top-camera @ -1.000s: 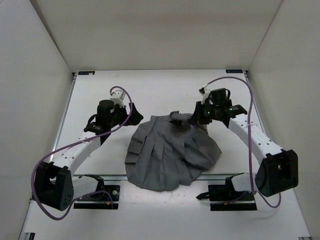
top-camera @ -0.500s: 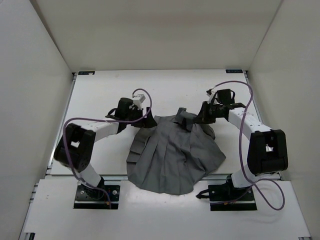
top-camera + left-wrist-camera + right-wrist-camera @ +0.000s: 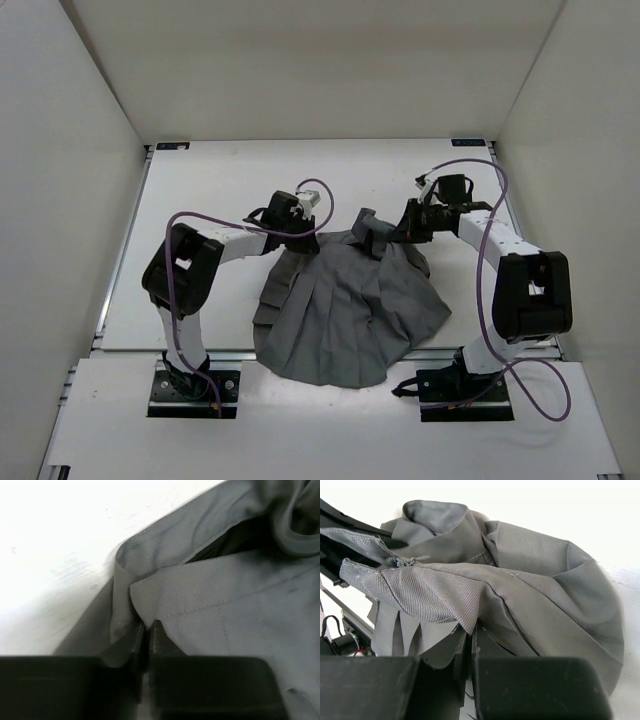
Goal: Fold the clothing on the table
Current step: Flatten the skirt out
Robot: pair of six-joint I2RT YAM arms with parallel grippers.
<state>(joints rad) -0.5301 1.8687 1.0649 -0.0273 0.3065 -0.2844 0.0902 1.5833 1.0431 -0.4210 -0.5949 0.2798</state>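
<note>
The grey pleated skirt (image 3: 345,310) lies rumpled on the surface (image 3: 200,180), the left gripper (image 3: 148,630) clenched on its far-left edge and the right gripper (image 3: 470,636) clenched on a lifted far-right fold

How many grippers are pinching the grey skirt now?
2. The left gripper pinches the skirt at its far left corner; the right gripper pinches a fold at its far right side. Both grips are visible.
</note>
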